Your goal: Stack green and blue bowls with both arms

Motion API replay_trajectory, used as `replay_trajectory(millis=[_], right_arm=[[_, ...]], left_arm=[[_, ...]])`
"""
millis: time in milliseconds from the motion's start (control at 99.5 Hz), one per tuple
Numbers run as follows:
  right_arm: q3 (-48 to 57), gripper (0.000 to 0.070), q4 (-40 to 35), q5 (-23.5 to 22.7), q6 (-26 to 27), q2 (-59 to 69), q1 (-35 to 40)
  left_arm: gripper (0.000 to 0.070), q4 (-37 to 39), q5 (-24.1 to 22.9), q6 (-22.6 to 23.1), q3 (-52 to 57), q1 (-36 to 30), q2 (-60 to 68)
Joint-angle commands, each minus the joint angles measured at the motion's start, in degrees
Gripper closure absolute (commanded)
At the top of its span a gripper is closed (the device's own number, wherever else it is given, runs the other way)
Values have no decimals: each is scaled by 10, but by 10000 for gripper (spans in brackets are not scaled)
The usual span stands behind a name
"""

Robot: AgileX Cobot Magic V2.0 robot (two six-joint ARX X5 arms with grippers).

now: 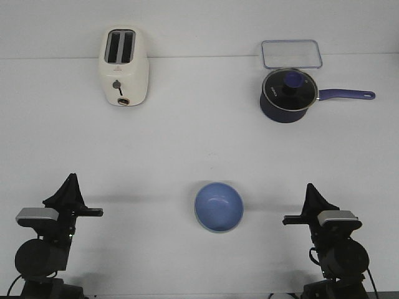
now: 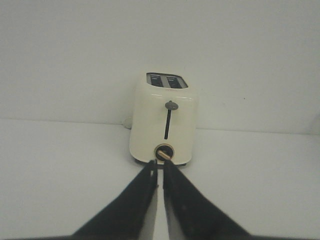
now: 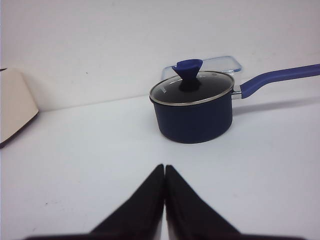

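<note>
Front view: blue bowl [image 1: 219, 207] seemingly empty, lidded saucepan [image 1: 287, 95], both end effectors clenched, empty.

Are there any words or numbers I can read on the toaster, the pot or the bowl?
No text here is clear enough to read.
Cream two-slot toaster: a tiny dark mark on its front above the lever in the front view, too small to read.
Dark navy saucepan with glass lid: small pale lettering on the lid rim, too blurred to read.
Periwinkle blue round bowl: no writing.
Clear plastic rectangular container: no writing seen.
</note>
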Motion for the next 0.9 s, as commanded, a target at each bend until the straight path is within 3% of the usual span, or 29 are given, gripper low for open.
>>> replay_trajectory(millis=[0,422,663,894], right_arm=[[0,700,7,2,-5,-1,0],[0,700,7,2,-5,-1,0],[0,700,8,2,-5,-1,0],[0,700,9,2,-5,-1,0]], left_arm=[[685,10,-1,2,7,-1,-1],[685,9,1,9,-9,9,-26],[685,-33,141,39,-97,91,-103],[685,-36,143,39,-164,115,-168]])
